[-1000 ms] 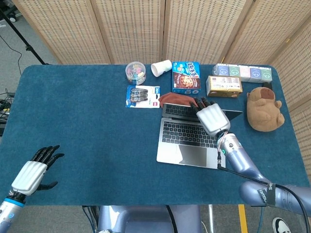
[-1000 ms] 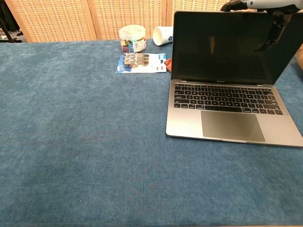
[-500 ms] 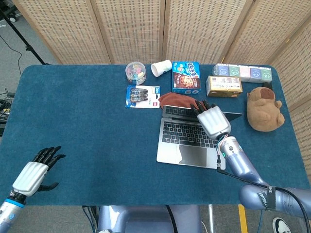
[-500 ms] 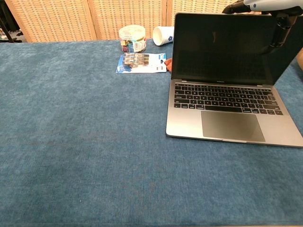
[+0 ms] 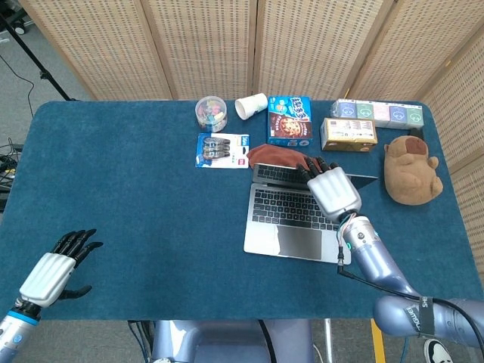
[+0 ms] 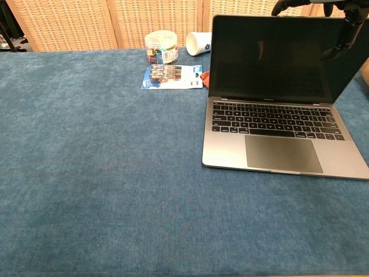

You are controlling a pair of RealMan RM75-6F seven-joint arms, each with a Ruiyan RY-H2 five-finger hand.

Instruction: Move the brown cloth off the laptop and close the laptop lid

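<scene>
1. The cloth (image 5: pixel 276 156) lies bunched behind the open laptop (image 5: pixel 295 219), draped against the back of the lid (image 6: pixel 271 57); from the chest view only a small reddish corner shows at the lid's left edge
2. I judge the cloth soft and light, likely to sag and trail when lifted, so a pinch on a raised fold near its middle should carry it best; dragging it may catch on the lid's edge
3. The laptop looks stiff and fairly heavy, sitting flat on the desk (image 5: pixel 136 197); its lid stands upright on a hinge and should fold with a push near the top edge, centred so the base does not slide or twist
4. The right hand (image 5: pixel 331 189) hovers over the top of the lid with dark fingers (image 5: pixel 314 162) reaching toward the cloth; whether they touch or pinch it I cannot tell, since the hand's own back hides the fingertips
5. In the chest view the right hand is cut off by the top of the frame, only finger parts showing above the lid
6. The left hand (image 5: pixel 54 268) hovers far off at the desk's near left corner, fingers spread, holding nothing
7. How much cloth lies behind the lid is hidden
</scene>
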